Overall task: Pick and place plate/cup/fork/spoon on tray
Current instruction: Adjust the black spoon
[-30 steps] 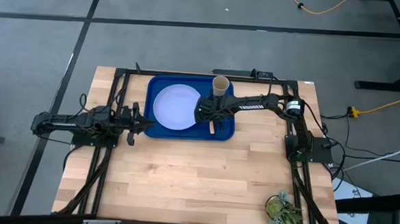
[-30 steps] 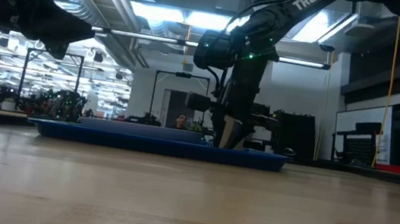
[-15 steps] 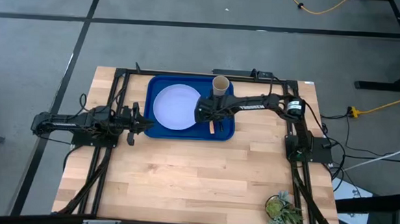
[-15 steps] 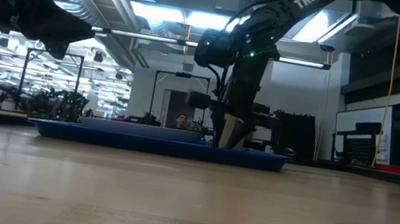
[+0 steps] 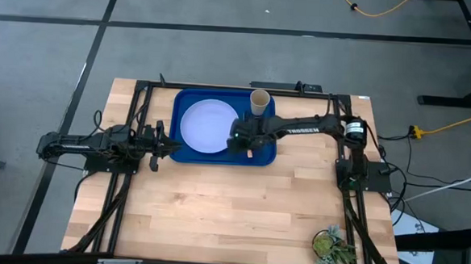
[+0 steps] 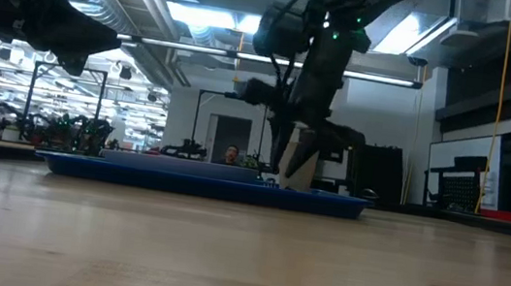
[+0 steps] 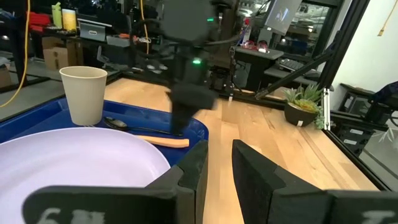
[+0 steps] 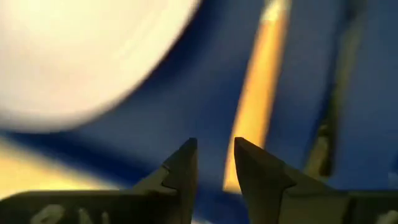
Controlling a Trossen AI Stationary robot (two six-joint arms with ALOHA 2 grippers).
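The blue tray [image 5: 184, 151] lies at the table's far middle. On it lie the pale plate [image 5: 206, 125] at the left and the tan cup [image 5: 259, 101], upright at the far right corner. The dark spoon [image 7: 122, 124] and the wooden-handled fork [image 7: 163, 142] lie flat on the tray's right part. My right gripper [image 8: 214, 163] hovers over the tray's near right part, fingers a narrow gap apart and empty, just beside the fork's handle [image 8: 260, 87]. My left gripper [image 7: 219, 168] waits at the tray's left edge, fingers a narrow gap apart and empty.
A small potted plant [image 5: 332, 247] stands at the table's near right corner. The dark frame rails [image 5: 128, 183] run along both sides of the table. Bare wood [image 5: 231, 213] lies between the tray and the near edge.
My right gripper has risen off the tray floor and gone a little toward the table's near edge, tipping as it went. The fork stays flat on the tray beside the spoon.
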